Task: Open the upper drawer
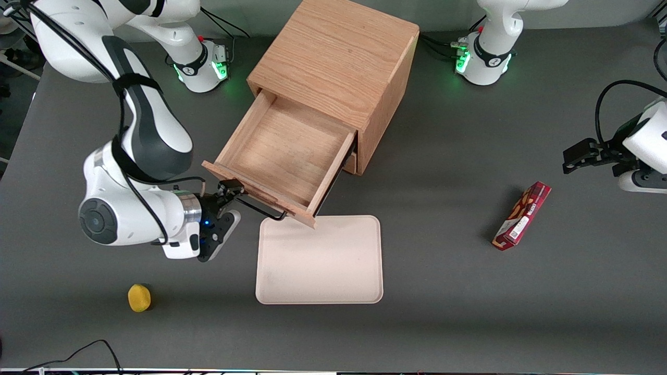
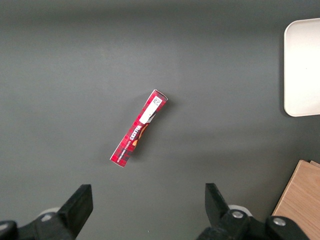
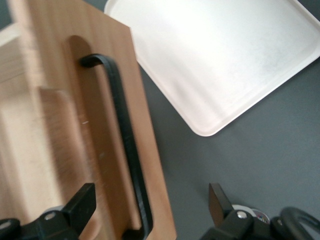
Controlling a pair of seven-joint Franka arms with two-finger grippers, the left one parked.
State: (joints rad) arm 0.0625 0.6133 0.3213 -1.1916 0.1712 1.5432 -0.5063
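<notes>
The gripper (image 1: 231, 190) holds its fingers (image 3: 82, 204) wide apart around the pulled-out upper drawer's (image 1: 284, 151) handle (image 3: 125, 150), gripping nothing.

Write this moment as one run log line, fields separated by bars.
task: open upper drawer | upper drawer: pulled out, empty | gripper: open, at handle | tray: in front of drawer

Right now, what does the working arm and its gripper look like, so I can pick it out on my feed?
The working arm has glossy white shells with dark grey joint panels, a silver wrist ring, and a black cable strapped along it. Its gripper, by the upper drawer's handle, is black with a small blue light on its body.
</notes>
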